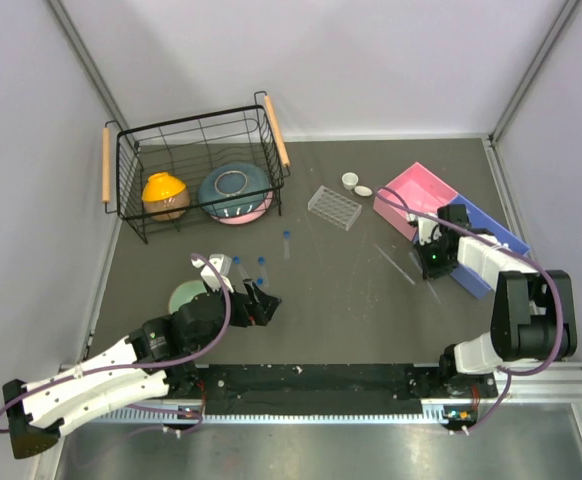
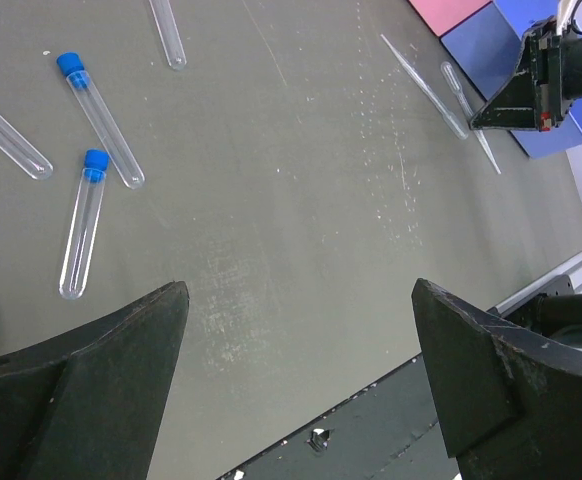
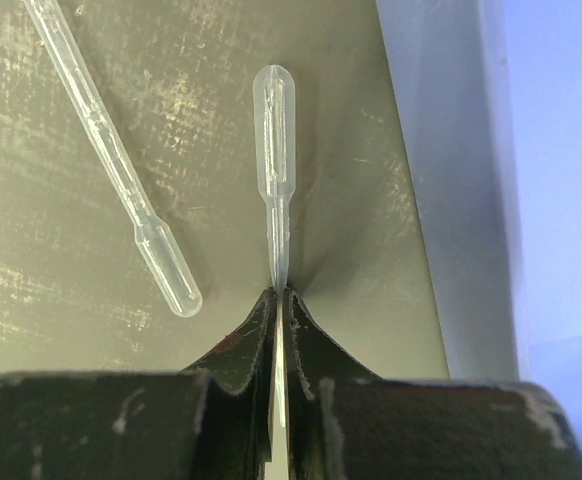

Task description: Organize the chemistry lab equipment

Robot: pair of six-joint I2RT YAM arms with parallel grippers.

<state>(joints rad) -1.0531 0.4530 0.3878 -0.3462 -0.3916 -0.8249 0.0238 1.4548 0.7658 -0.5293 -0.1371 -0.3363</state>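
Note:
My right gripper (image 3: 280, 292) is shut on the thin stem of a clear pipette (image 3: 274, 140), its bulb pointing away over the mat beside the blue tray (image 3: 561, 150). A second pipette (image 3: 121, 180) lies loose to its left. From above, the right gripper (image 1: 433, 262) sits at the blue tray's near edge. My left gripper (image 2: 299, 290) hovers open over bare mat, nothing between its fingers. Blue-capped tubes (image 2: 99, 120) (image 2: 83, 220) lie ahead of it to the left. The clear tube rack (image 1: 334, 207) and two white cups (image 1: 350, 180) (image 1: 364, 190) rest mid-table.
A black wire basket (image 1: 131, 190) at the back left holds an orange bowl (image 1: 165, 194) and a blue bowl (image 1: 235, 190). A green bowl (image 1: 187, 294) sits by the left arm. A pink tray (image 1: 426, 190) adjoins the blue tray (image 1: 493, 238) at the right.

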